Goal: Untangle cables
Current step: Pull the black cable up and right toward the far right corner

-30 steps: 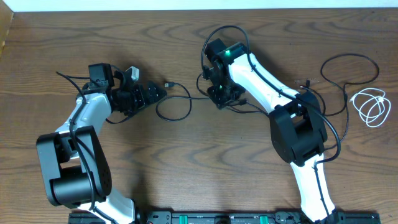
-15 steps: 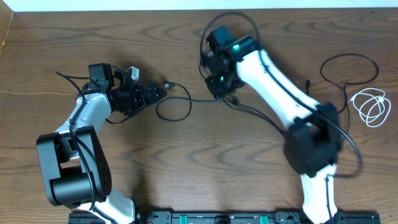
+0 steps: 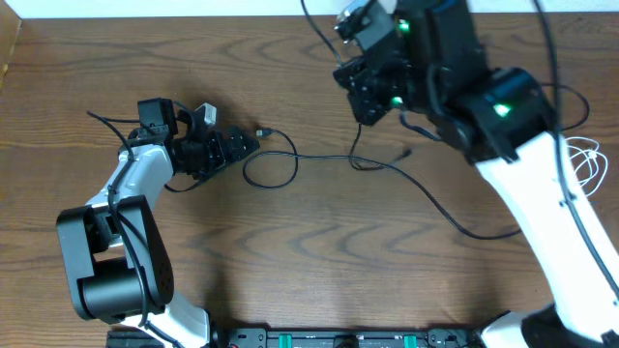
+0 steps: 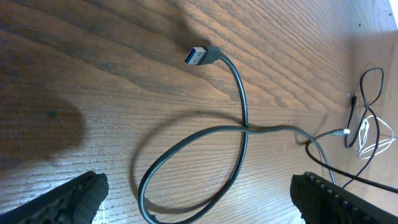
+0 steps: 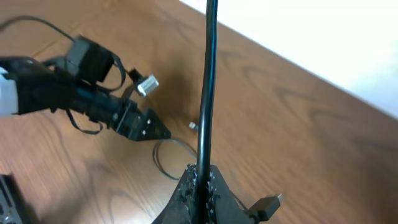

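A thin black cable (image 3: 290,158) lies on the wooden table; its USB plug (image 4: 199,55) points left and the cord makes a loop (image 4: 186,168). My left gripper (image 3: 247,145) rests low beside that plug, jaws wide open, and the loop lies just beyond its fingers (image 4: 81,196) untouched. My right gripper (image 3: 370,101) is raised high over the table's back middle and is shut on a black cable (image 5: 208,81) that runs straight through its jaws (image 5: 202,183), with a plug end (image 5: 267,204) dangling beside them. A white cable (image 3: 583,159) lies coiled at the far right.
From the loop, the black cable trails right across the table (image 3: 455,220) under the right arm. Another thin black cord (image 4: 367,87) loops near the white one. The table's back edge (image 3: 193,19) is well beyond the left arm.
My right gripper has closed on the black cable and risen steeply, pulling the cord up and straightening the run on the table. The left arm has not moved.
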